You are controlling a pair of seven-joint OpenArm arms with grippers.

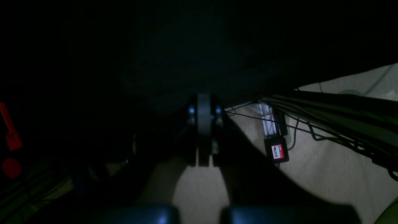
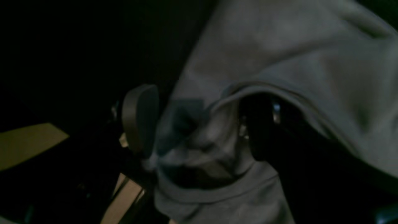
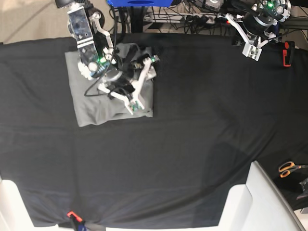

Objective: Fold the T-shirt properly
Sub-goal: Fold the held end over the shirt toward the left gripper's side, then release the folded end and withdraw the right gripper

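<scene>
The light-grey T-shirt point(image 3: 94, 103) lies folded into a rough rectangle on the back left of the black cloth table cover point(image 3: 192, 144). My right gripper point(image 3: 144, 84) hovers low over the shirt's right edge. In the right wrist view its fingers point(image 2: 140, 118) stand wide apart, and a bunched fold of the T-shirt point(image 2: 279, 56) lies loosely between them and drapes over the far finger. My left gripper point(image 3: 251, 50) hangs over the table's back right part. In the left wrist view the left gripper point(image 1: 204, 124) is shut with nothing in it.
Orange-handled scissors point(image 3: 288, 168) lie at the right edge. A red clamp point(image 3: 287, 53) sits at the back right. White panels point(image 3: 260, 202) flank the front corners. Cables and a labelled power adapter point(image 1: 276, 151) lie on the floor behind the table.
</scene>
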